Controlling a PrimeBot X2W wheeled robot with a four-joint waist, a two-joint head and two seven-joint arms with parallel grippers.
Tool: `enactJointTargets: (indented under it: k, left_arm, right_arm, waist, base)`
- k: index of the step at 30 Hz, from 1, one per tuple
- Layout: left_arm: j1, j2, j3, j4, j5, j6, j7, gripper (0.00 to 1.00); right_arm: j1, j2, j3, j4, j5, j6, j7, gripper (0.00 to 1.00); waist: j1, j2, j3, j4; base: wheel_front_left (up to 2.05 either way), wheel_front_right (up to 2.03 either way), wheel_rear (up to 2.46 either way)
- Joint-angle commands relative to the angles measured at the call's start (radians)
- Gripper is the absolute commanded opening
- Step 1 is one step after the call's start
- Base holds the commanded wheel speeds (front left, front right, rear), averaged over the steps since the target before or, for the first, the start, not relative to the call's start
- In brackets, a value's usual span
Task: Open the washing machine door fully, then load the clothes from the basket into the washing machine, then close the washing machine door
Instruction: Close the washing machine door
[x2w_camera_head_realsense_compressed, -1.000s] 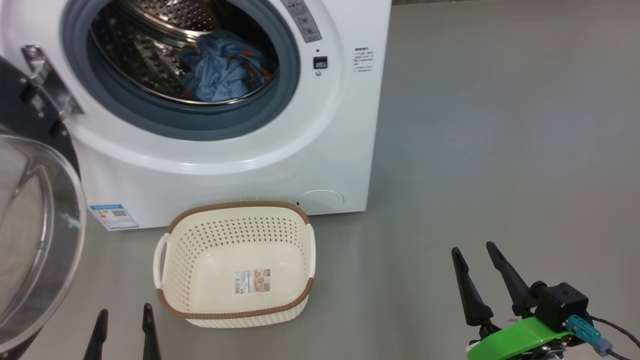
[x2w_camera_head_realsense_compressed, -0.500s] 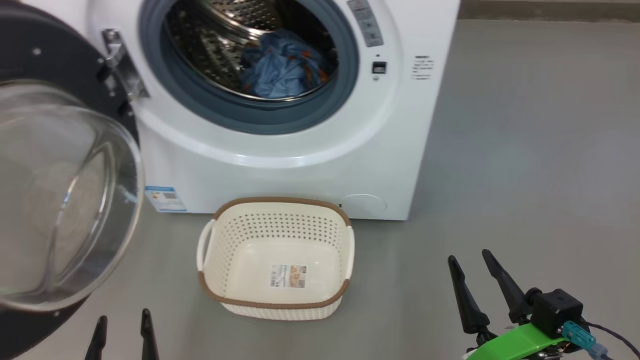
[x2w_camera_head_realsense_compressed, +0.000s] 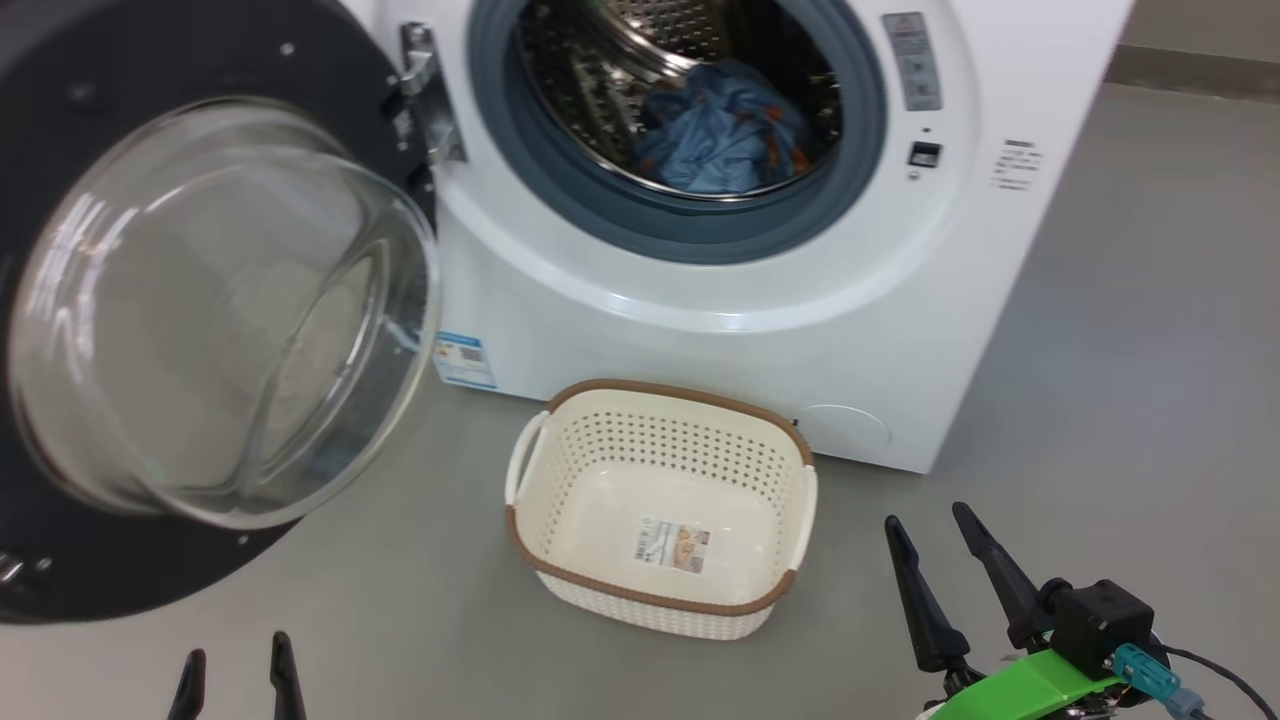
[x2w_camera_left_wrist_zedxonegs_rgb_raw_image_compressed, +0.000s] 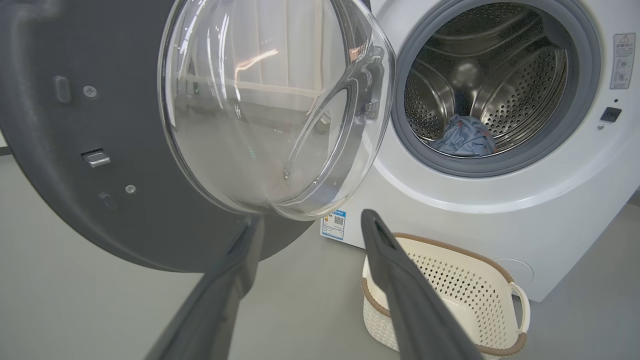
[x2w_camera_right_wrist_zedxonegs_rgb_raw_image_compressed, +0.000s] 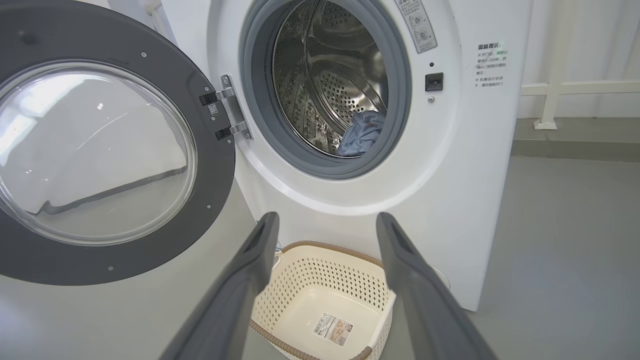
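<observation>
The white washing machine (x2w_camera_head_realsense_compressed: 700, 300) stands with its black round door (x2w_camera_head_realsense_compressed: 60, 560) swung wide open to the left, the clear glass bowl (x2w_camera_head_realsense_compressed: 220, 310) bulging toward me. Light blue clothes (x2w_camera_head_realsense_compressed: 720, 130) with orange marks lie in the steel drum. The cream basket (x2w_camera_head_realsense_compressed: 680, 392) sits on the floor before the machine, with just a paper label inside. My left gripper (x2w_camera_head_realsense_compressed: 234, 648) is open at the lower left, below the door. My right gripper (x2w_camera_head_realsense_compressed: 925, 515) is open, right of the basket. Left wrist view: open left gripper (x2w_camera_left_wrist_zedxonegs_rgb_raw_image_compressed: 310, 220), door (x2w_camera_left_wrist_zedxonegs_rgb_raw_image_compressed: 50, 150), clothes (x2w_camera_left_wrist_zedxonegs_rgb_raw_image_compressed: 465, 142). Right wrist view: open right gripper (x2w_camera_right_wrist_zedxonegs_rgb_raw_image_compressed: 327, 217) above the basket (x2w_camera_right_wrist_zedxonegs_rgb_raw_image_compressed: 325, 247).
Grey floor spreads to the right of the machine (x2w_camera_right_wrist_zedxonegs_rgb_raw_image_compressed: 450, 175) and around the basket. The metal door hinge (x2w_camera_head_realsense_compressed: 425, 100) joins the door to the machine's left side. A blue label (x2w_camera_head_realsense_compressed: 463, 360) marks its lower corner. A white railing (x2w_camera_right_wrist_zedxonegs_rgb_raw_image_compressed: 550, 90) stands behind, at the right.
The head camera has turned left, so the whole picture has slid right and more of the door shows. Both grippers stay open; the clothes, basket and door have not moved.
</observation>
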Motion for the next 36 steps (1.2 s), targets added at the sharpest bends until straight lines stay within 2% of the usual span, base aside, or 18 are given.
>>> enactJointTargets:
  k: [1, 15, 28, 36]
  left_arm:
    - [-0.01, 0.011, 0.036, -0.015, -0.008, 0.004, -0.005, 1.0]
    - [0.006, 0.011, 0.038, 0.018, -0.048, 0.009, -0.005, 1.0]
    - [0.035, 0.011, 0.061, -0.007, -0.078, 0.055, -0.005, 1.0]
    - [0.043, 0.011, 0.064, -0.024, -0.076, 0.064, -0.005, 1.0]
  right_arm:
    - [-0.004, 0.0, 0.027, -0.021, -0.007, 0.002, -0.006, 1.0]
    - [-0.013, 0.0, 0.058, -0.013, -0.007, 0.002, -0.006, 1.0]
    - [-0.064, 0.0, 0.107, 0.018, -0.019, 0.002, -0.006, 1.0]
    - [-0.067, 0.0, 0.106, 0.026, -0.023, 0.002, -0.006, 1.0]
  waist:
    - [0.0, 0.0, -0.002, 0.054]
    - [0.0, 0.0, -0.012, 0.166]
    - [0.0, 0.0, 0.007, 0.18]
    - [0.0, 0.0, 0.008, 0.178]
  base:
    - [0.0, 0.0, 0.0]
    - [0.0, 0.0, 0.0]
    - [0.0, 0.0, 0.0]
    - [0.0, 0.0, 0.0]
